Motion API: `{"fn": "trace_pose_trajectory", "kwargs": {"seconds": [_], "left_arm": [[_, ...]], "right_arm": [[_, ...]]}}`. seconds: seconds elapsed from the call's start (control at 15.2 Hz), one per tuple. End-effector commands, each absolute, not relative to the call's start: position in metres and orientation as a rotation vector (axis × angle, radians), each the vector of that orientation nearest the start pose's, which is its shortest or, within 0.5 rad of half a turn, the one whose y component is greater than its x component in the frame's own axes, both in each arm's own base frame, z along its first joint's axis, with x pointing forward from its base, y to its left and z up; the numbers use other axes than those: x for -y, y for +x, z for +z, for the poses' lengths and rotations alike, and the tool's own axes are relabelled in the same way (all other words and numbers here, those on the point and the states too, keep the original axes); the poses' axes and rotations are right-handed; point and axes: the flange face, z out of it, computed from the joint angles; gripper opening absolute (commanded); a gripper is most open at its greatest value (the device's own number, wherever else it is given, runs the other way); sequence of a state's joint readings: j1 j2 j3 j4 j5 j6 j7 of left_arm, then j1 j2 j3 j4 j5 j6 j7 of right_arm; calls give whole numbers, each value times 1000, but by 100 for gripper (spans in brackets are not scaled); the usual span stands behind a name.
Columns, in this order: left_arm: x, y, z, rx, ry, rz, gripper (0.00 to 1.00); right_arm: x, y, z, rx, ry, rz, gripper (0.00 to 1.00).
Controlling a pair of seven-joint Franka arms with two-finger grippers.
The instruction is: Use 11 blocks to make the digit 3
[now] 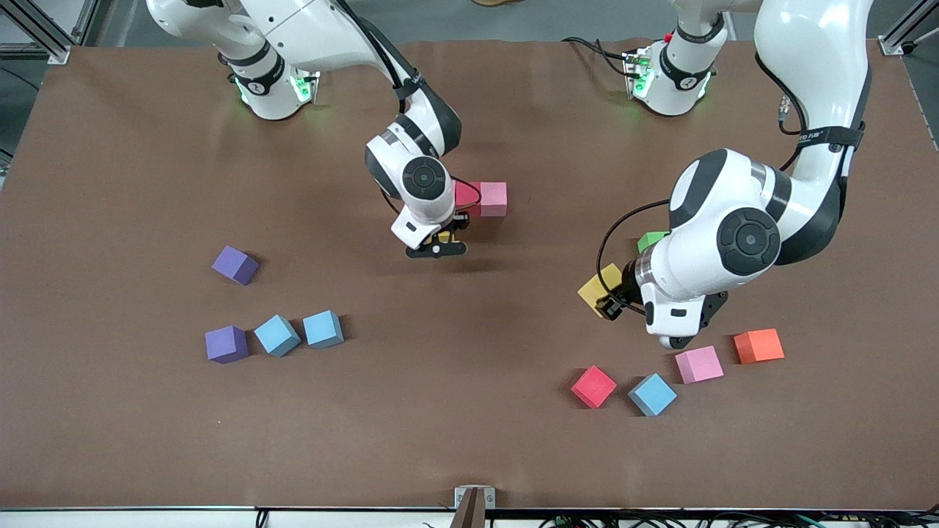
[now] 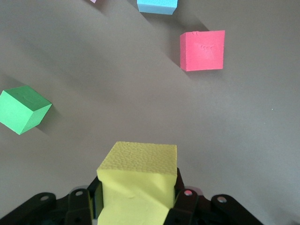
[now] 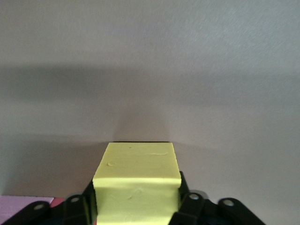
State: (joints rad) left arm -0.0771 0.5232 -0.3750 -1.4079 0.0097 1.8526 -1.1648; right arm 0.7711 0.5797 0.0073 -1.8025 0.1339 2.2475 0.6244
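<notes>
- Grips a small yellow matte foam cube in the clenched fingers of the right gripper, low over the brown desk, just beside the red matte cube touching the pink matte cube, seemingly the start of the digit 3
- Risks knocking that red-and-pink pair out of line if lowered askew, leaving a gap or a crooked bar
- Could drag the small yellow matte foam cube along on release, by sticking to one finger
- Holds a second yellow matte foam cube clenched in the fingers of the left gripper, up over the desk near the green matte cube
- May crowd the right arm if brought in too early; safer to wait
</notes>
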Motion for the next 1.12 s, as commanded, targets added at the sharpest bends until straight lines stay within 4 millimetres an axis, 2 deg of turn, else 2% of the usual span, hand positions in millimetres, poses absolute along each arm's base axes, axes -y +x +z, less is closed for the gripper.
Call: {"fn": "trace_pose_trajectory", "kwargs": {"seconds": [0.0, 0.33, 0.46, 0.59, 0.66, 0.79, 0.92, 1.05], "left_arm": [[255, 641, 431, 1183, -3008, 251, 0], [255, 638, 427, 1166, -2986, 280, 0], [258, 635, 428, 1152, -2986, 287, 0], [259, 633, 429, 1148, -2979, 300, 0], [258, 632, 430, 1144, -2974, 307, 0], [258, 630, 431, 1137, -2964, 319, 0], [257, 628, 430, 1131, -2954, 332, 0], [257, 628, 430, 1130, -2954, 331, 0]], "right_arm": [[-447, 462, 231, 82, -3153, 230, 100], [-440, 471, 257, 64, -3145, 206, 100], [-423, 487, 288, 15, -3126, 177, 100], [-394, 508, 313, -39, -3111, 158, 100], [-375, 522, 317, -40, -3106, 153, 100], [-326, 565, 330, 31, -3083, 108, 100], [-290, 597, 342, 153, -3061, 51, 100], [-259, 628, 333, 296, -3050, 27, 100]]}}
